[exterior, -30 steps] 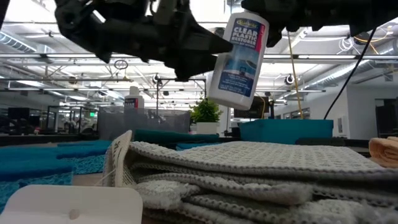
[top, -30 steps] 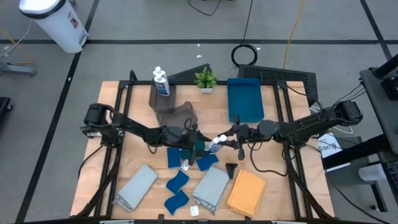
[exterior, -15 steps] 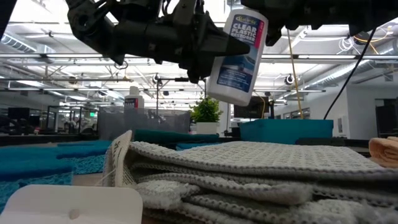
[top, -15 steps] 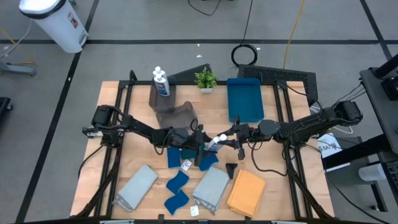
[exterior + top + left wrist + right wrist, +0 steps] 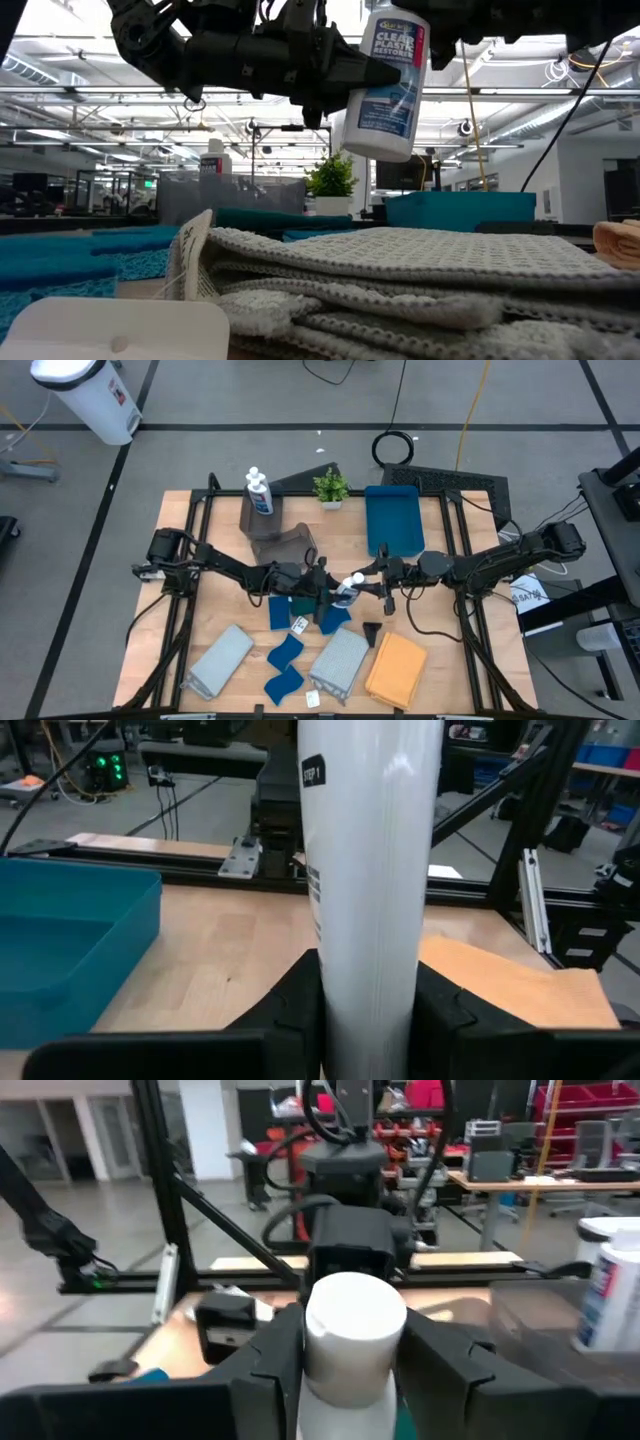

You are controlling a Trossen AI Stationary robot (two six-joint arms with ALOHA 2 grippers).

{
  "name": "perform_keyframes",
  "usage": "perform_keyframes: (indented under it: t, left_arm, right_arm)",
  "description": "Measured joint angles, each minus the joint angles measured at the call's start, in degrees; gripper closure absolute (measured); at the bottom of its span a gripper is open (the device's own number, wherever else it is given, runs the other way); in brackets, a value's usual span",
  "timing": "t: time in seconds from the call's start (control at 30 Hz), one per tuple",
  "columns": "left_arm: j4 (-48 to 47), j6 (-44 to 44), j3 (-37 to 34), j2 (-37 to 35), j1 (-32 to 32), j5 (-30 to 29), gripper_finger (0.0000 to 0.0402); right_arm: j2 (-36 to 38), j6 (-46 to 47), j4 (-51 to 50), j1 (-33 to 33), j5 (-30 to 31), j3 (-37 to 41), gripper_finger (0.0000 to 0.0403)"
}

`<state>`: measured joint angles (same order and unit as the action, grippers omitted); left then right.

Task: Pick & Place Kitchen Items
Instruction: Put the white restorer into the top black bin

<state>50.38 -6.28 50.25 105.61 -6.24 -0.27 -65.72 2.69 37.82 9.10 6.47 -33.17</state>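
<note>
Mid-table, both arms meet — left gripper (image 5: 326,592) and right gripper (image 5: 372,582) pinch one bottle (image 5: 347,590).

High view: overhead, straight down on the whole light wooden counter (image 5: 225,605) and both arms. Low view: at counter-top height, level across, very near a folded grey waffle-weave cloth (image 5: 420,280), room beyond. Left wrist view: close on the small white bottle with blue label (image 5: 370,880), facing the rectangular blue tray (image 5: 60,950). Right wrist view: close on the bottle's cap end. All four share that bottle (image 5: 347,589).
</note>
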Motion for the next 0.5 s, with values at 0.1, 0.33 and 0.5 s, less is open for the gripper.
perform_keyframes:
  t: [0.1, 0.33, 0.5]
  left_arm:
    - [-0.28, 0.19, -0.01, -0.36, 0.02, -0.52, 0.0303]
    - [-0.11, 1.33, -0.13, -0.33, 0.82, -1.07, 0.0309]
    - [-0.34, 3.85, -0.27, -3.21, 2.31, -0.68, 0.0303]
  right_arm:
    - [3.16, -2.27, -5.72, 0.06, 3.24, -0.08, 0.0273]
    - [9.03, -0.81, -18.3, 0.01, 8.77, -0.09, 0.0228]
    - [9.28, 0.07, -19.68, -0.04, 9.37, -0.28, 0.0183]
